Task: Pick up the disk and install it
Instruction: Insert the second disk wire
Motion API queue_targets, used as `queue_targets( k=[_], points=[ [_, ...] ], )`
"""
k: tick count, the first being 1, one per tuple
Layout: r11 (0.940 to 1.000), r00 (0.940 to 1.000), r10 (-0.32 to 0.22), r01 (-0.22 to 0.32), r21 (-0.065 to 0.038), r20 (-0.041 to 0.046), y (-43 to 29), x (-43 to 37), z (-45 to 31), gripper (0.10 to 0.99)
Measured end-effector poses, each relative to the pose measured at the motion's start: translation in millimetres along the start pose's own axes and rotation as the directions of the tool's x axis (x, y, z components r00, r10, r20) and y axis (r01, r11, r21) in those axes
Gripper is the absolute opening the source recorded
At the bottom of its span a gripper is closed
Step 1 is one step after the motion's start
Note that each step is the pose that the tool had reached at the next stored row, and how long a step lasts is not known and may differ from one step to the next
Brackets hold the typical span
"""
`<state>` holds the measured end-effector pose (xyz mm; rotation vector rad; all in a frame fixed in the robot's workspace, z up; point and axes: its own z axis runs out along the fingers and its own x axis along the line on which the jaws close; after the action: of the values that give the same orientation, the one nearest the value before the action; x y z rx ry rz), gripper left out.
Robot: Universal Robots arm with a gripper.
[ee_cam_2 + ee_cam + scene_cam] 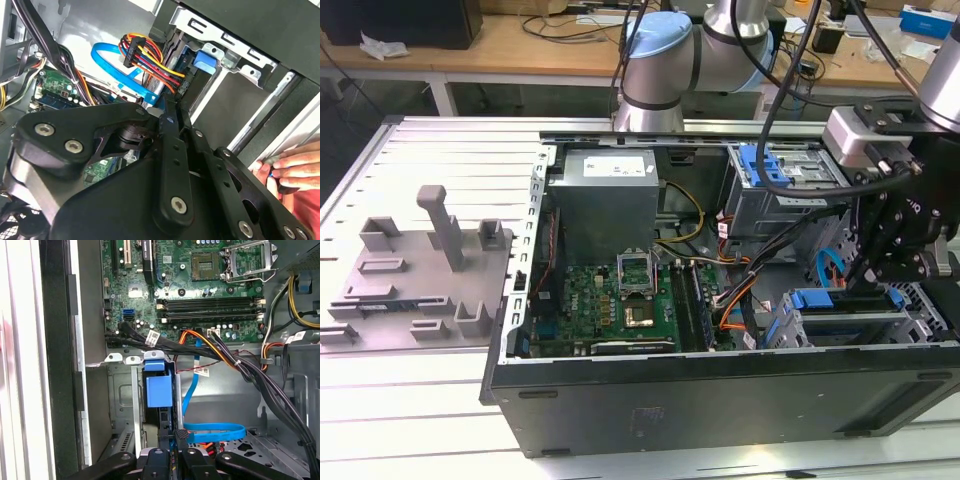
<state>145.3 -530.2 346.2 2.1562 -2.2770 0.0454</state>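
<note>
Black gripper point(174, 447) (pointing down) grips the disk point(159, 390) in its cage point(122, 405).

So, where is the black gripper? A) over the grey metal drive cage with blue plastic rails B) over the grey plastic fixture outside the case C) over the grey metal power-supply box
A: the gripper hangs over the drive cage at the exterior view's right end of the case.

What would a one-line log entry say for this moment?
arm: gripper at drive cage | disk: in cage slot, beside gripper | person: hand at case edge
</note>
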Motion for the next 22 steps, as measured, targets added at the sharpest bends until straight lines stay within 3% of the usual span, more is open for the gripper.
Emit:
queue_targets(
  k=[20,22],
  points=[
    [0.9989,0.9989,-0.047,0.047,0.001,0.0007,-0.2,4.4,5.1,0.161],
    [0.9989,0.9989,-0.048,0.048,0.001,0.0008,-0.2,4.5,1.7,0.235]
  ],
)
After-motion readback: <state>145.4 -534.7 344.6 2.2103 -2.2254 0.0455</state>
